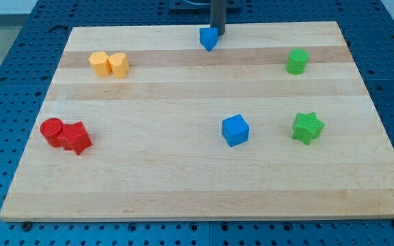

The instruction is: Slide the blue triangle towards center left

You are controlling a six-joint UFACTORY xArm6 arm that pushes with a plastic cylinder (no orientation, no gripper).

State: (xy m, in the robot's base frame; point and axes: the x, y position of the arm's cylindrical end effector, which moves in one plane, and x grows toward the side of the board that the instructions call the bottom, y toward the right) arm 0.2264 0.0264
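1. Blue triangle [208, 38] at board [183, 178] top edge, near centre.
2. My tip [219, 32] touching triangle's right side; plain rod, no jaws.
3. Blue cube [235, 130] lower, well apart.

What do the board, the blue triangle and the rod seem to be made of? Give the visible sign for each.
Board: wood, probably; pale strips with grain, matte.
Blue triangle: likely plastic; uniform colour, slight sheen.
Rod: dark, smooth, possibly metal or plastic; my tip is touching the triangle's right side.
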